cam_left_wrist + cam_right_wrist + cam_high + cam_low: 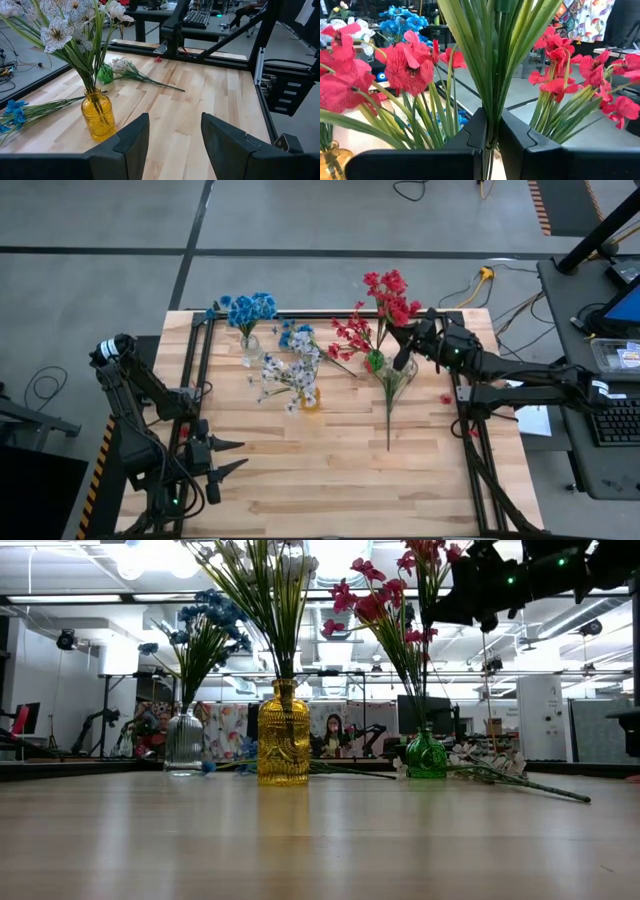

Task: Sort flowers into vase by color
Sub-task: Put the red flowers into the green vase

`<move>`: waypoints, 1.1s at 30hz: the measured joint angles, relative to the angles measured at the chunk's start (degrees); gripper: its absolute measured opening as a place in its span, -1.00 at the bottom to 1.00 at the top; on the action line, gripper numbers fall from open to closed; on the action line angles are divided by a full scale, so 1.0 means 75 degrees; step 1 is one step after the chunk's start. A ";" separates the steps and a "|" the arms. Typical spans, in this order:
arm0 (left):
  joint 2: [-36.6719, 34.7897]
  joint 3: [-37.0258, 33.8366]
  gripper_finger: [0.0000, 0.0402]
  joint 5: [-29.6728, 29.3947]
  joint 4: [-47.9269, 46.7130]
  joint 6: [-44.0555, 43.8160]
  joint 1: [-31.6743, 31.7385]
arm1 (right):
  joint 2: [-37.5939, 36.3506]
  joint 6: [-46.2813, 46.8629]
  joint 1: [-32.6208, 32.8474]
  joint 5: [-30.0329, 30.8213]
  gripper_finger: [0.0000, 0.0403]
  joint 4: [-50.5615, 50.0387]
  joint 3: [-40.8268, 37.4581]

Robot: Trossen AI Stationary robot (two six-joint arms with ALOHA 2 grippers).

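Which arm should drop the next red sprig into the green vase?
Right. The right gripper is already shut on a red sprig's stem, directly above the green vase; the left gripper waits open at the table's near-left corner.

left pincer [235,456]: parted, raised at near-left edge | right pincer [403,360]: clamped, raised far-right
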 joint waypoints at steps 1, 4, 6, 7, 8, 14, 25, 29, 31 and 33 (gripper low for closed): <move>0.0000 0.0000 -0.17 0.0000 0.0003 0.0000 0.0000 | 0.0000 0.0000 -0.0001 0.0000 -0.86 0.0006 -0.0021; 0.0000 0.0000 -0.17 0.0000 0.0002 0.0000 0.0000 | 0.0009 0.0136 -0.0001 0.0000 -0.86 0.0004 -0.0040; 0.0000 0.0000 -0.17 0.0000 0.0001 0.0000 0.0000 | 0.0009 0.0207 -0.0001 0.0001 -0.86 0.0010 -0.0040; 0.0000 0.0000 -0.17 0.0000 0.0001 0.0000 0.0000 | 0.0009 0.0224 -0.0001 0.0003 -0.86 0.0009 -0.0040; 0.0000 0.0000 -0.17 0.0000 0.0001 0.0000 0.0000 | 0.0012 0.0221 -0.0001 0.0000 -0.86 0.0006 -0.0040; 0.0000 0.0000 -0.17 0.0000 0.0001 0.0000 0.0000 | 0.0177 0.0118 -0.0001 0.0003 -0.86 -0.0003 -0.0042; 0.0003 0.0000 -0.17 0.0001 0.0001 0.0000 0.0000 | 0.0621 0.0290 -0.0001 0.0086 -0.86 -0.0020 -0.0042; 0.0003 0.0000 -0.17 0.0003 0.0004 0.0000 0.0000 | 0.0664 0.0422 -0.0001 0.0088 -0.86 -0.0063 -0.0042; 0.0002 0.0000 -0.17 0.0006 0.0001 0.0000 0.0000 | 0.0664 0.0518 -0.0001 0.0090 -0.86 -0.0161 -0.0042; 0.0003 0.0000 -0.17 0.0006 0.0004 0.0000 0.0000 | 0.0657 0.0585 -0.0001 0.0090 -0.86 -0.0276 -0.0042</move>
